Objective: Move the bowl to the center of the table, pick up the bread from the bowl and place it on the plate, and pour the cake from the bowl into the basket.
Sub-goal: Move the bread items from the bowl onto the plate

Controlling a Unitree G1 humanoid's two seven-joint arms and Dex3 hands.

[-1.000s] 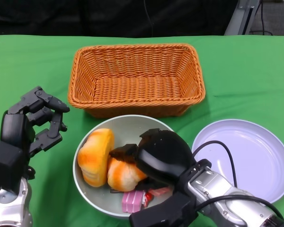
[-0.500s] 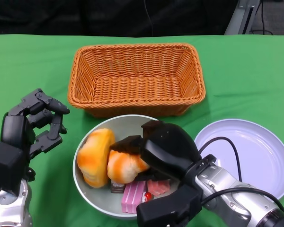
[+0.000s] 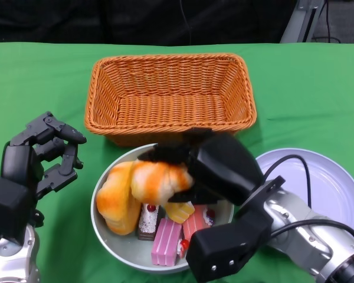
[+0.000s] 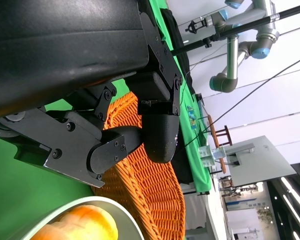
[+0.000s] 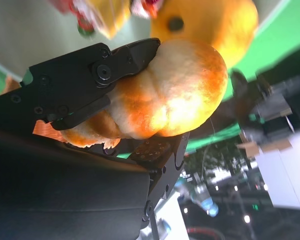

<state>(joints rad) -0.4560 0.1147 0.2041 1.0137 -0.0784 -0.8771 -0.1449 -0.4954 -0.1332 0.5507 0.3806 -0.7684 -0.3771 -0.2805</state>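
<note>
A green cloth-covered tabletop [image 3: 41,82] seen from the robot's head. Near the middle sits a pale grey round bowl [image 3: 109,233], with a woven orange wicker basket [image 3: 170,97] just beyond it at twelve o'clock and a round white plate [image 3: 324,188] beside it at three o'clock.

The black right robot hand [image 3: 209,168] hangs over the bowl, its fingers [image 5: 97,70] closed around a golden-orange bread roll [image 3: 159,181]. The wrist view confirms the grip: dark fingers clamp the roll from two sides. The roll appears lifted clear of the bowl's contents, with its long axis running roughly from nine o'clock to three o'clock.

A second golden bread roll [image 3: 113,203] lies in the bowl at its nine o'clock side. Small pink, yellow and brown cake slices [image 3: 168,227] lie at the six o'clock side.

The key relation: the plate lies at three o'clock from the held roll, on the right arm's own side, apparently bare. The carry would likely be a sideways sweep over the bowl's rim.

The black left robot hand [image 3: 44,156] hovers at the bowl's nine o'clock, apart from it, fingers curled closed and holding nothing.
</note>
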